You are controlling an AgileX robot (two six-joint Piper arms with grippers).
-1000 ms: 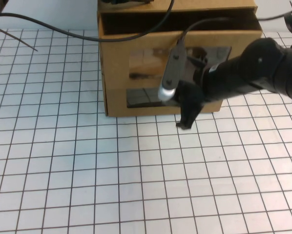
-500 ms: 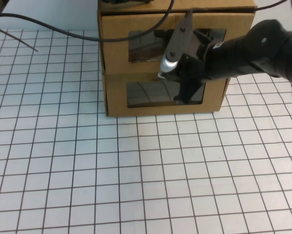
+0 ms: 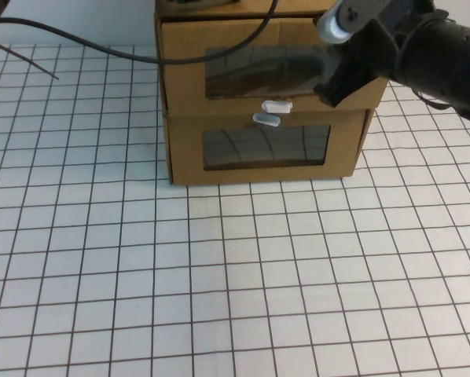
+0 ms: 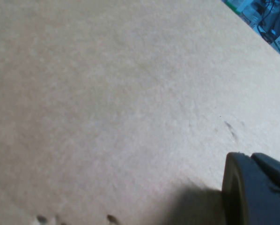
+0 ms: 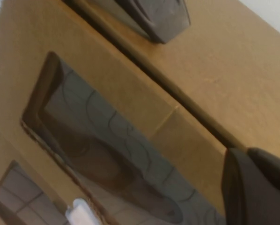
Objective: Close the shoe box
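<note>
shoe box [image 3: 270, 67] drawer looks flush; right gripper [image 3: 353, 71] at its top right corner, left gripper [image 4: 254, 190] over cardboard, fingers closed on both; lift clear without snagging

Bare bench [image 3: 243, 290] spreads in front of the stacked boxes, so I can pass freely there. The shoe box [image 3: 188, 71] sits flush on the lower box [image 3: 184, 153]. My right end effector [image 3: 337, 82] crowds its upper right corner. My left end effector [image 4: 257, 192] hovers close over plain cardboard. A cable [image 3: 101, 45] crosses the far left.
</note>
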